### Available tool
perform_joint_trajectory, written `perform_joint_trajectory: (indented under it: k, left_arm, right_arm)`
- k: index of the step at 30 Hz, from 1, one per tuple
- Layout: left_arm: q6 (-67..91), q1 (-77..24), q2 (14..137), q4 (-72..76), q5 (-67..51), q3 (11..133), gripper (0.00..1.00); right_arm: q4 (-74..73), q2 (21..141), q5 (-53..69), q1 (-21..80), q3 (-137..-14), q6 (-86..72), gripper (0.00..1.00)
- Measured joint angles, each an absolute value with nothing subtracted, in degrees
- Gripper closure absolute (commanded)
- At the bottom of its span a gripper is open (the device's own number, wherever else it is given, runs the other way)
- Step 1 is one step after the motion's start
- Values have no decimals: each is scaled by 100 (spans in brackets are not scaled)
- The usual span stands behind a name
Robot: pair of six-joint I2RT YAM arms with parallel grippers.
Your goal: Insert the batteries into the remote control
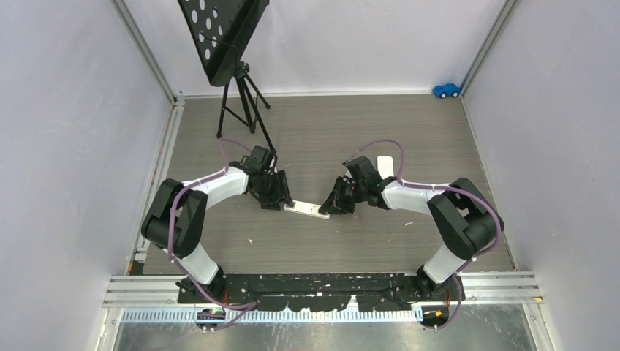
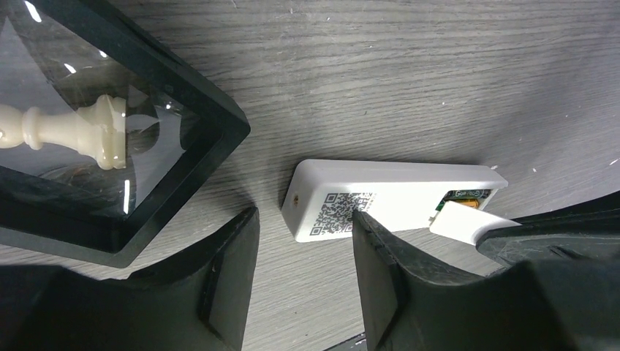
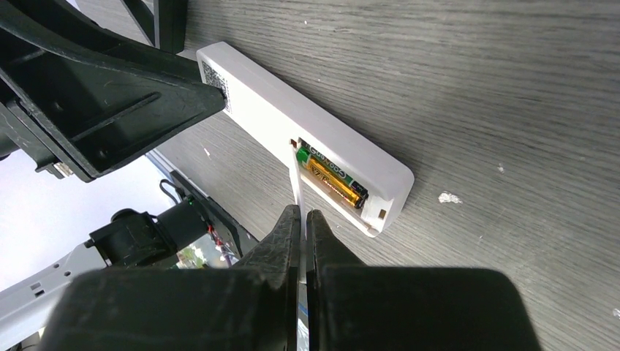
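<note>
The white remote control (image 1: 307, 210) lies back-up on the table, its battery bay open at the right end. Inside lie the batteries (image 3: 333, 177), green and yellow wrapped, also glimpsed in the left wrist view as the batteries (image 2: 460, 196). My right gripper (image 3: 303, 216) is shut on the thin white battery cover (image 3: 296, 183), held edge-on against the bay's near side. My left gripper (image 2: 303, 219) stands open at the remote's (image 2: 387, 197) QR-code end, one fingertip (image 2: 365, 223) over the code and that end between the jaws, not gripped.
A black square tray (image 2: 212, 110) with a clear lid and a cream chess piece (image 2: 66, 128) sits just left of the left gripper. A black stand on a tripod (image 1: 234, 80) is at the back left, a blue toy car (image 1: 446, 90) in the back right corner, and a white flat object (image 1: 384, 164) behind the right wrist.
</note>
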State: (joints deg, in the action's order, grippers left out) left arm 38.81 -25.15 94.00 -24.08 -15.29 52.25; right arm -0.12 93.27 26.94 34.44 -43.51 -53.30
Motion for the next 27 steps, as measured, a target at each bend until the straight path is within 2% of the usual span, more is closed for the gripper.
perform_joint_trajectory:
  k: [27]
  left_arm:
    - [3892,-2499,9465,-2349,-1697,5227,53]
  right_arm:
    - [45,9362,2486,3465,-4386,-5277,100]
